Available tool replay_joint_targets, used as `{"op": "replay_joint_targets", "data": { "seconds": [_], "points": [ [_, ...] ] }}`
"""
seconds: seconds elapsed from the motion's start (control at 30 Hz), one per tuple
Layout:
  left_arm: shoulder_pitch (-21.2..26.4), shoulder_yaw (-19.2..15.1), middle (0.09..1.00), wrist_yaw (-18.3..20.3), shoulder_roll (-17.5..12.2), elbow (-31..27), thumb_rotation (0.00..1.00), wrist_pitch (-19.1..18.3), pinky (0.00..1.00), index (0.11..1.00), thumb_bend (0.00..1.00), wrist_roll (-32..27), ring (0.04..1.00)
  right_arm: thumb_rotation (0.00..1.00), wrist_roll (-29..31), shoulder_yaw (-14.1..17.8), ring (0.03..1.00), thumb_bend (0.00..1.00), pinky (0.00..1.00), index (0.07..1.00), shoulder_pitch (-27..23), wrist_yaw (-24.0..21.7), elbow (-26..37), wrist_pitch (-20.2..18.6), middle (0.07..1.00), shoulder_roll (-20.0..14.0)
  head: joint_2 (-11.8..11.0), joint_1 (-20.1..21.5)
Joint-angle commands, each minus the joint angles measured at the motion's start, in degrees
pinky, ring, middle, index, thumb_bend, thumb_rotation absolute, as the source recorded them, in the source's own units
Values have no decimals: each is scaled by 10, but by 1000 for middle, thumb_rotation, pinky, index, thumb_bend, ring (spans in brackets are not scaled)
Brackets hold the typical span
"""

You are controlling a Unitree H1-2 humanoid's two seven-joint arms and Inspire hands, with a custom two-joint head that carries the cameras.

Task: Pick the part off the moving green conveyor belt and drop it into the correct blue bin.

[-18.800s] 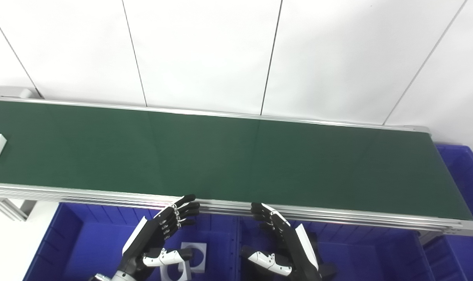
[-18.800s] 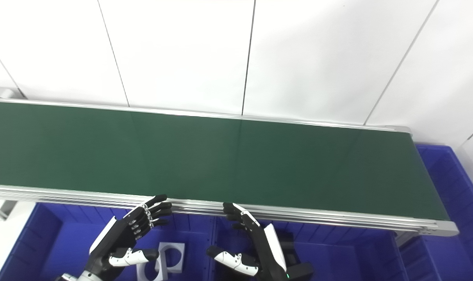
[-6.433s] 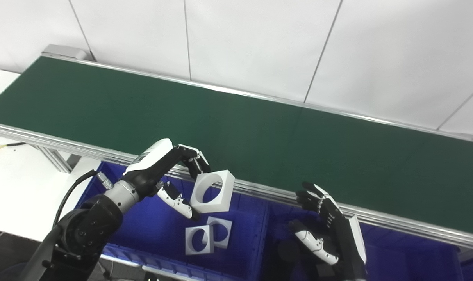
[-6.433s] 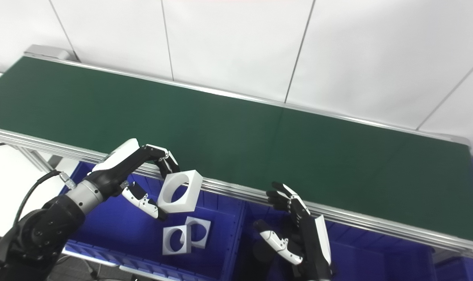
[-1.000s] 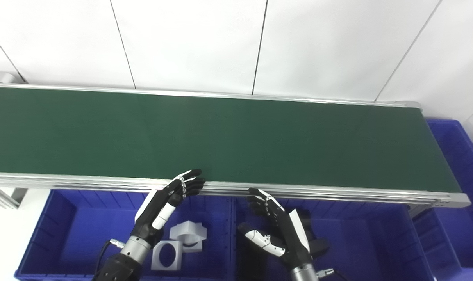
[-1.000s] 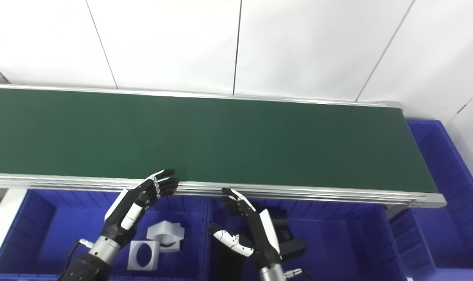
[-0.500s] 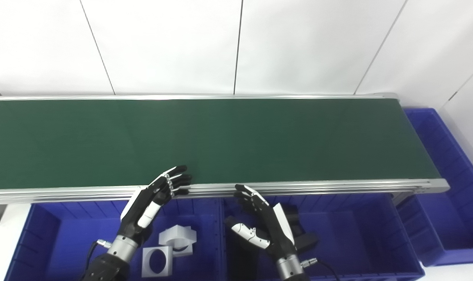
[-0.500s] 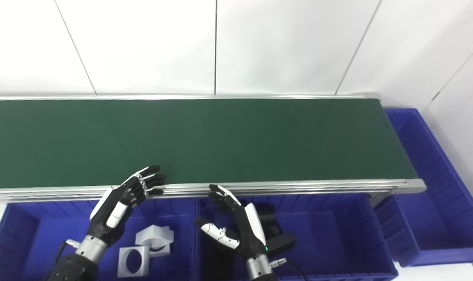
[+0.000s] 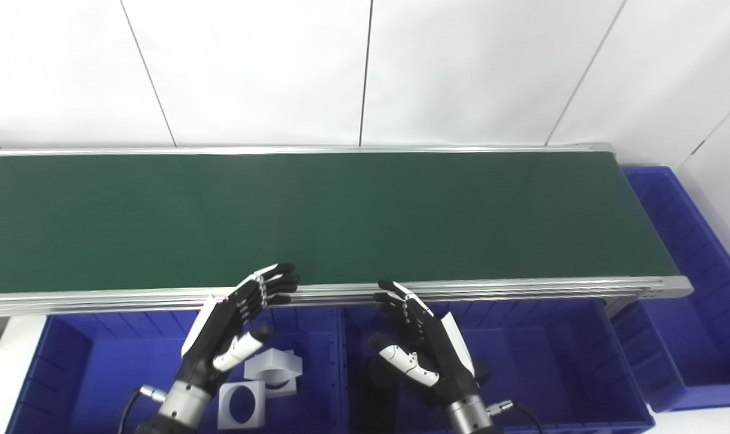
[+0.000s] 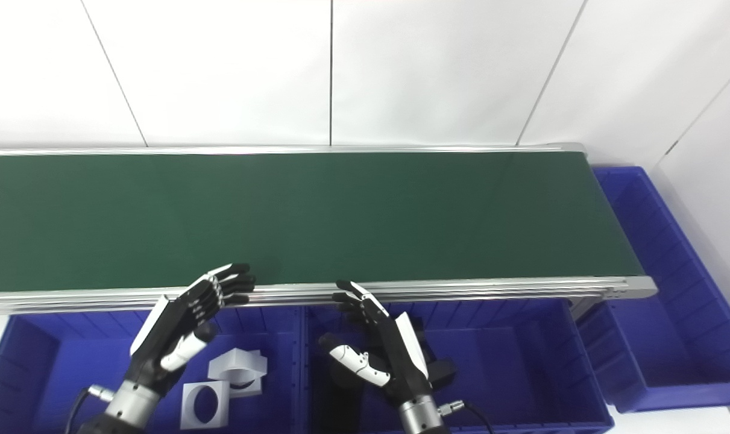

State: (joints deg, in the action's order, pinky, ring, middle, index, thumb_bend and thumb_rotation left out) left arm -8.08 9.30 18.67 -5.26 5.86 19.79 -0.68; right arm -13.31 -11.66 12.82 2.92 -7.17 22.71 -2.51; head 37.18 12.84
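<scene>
Nearest, both hands hang empty over the blue bins.
Left hand [image 9: 229, 328] and right hand [image 9: 428, 343] have fingers spread, holding nothing; white square parts with round holes [image 9: 259, 386] lie in the left blue bin [image 9: 69, 361], a dark part [image 10: 434, 366] in the middle bin [image 9: 551, 361]; beyond, the green conveyor belt [image 9: 365, 217] carries nothing.

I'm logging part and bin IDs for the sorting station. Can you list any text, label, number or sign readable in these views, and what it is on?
None: no readable text, label or number shows in either view.
Green conveyor belt: plain.
Blue bins: no visible labels.
White parts in the left bin: unmarked.
Left hand and right hand: no legible markings.
</scene>
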Motion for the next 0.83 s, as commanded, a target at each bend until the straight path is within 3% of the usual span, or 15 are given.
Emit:
{"op": "replay_joint_targets", "data": {
  "seconds": [0.0,0.33,0.8],
  "points": [
    [-7,5,820,1,-8,-26,710,-2,762,826,826,-8,809,651,16,2,760,658,724,849,1,-11,25,11,792,-3,1,-4],
    [-44,15,851,-5,-14,-50,695,-16,809,852,844,4,828,594,49,4,752,614,707,847,6,-33,50,13,789,-12,16,-42],
    [-55,17,849,-21,-2,-42,664,-14,779,876,846,1,822,600,65,6,745,614,698,846,0,-53,59,18,779,-20,23,-76]
  ]
}}
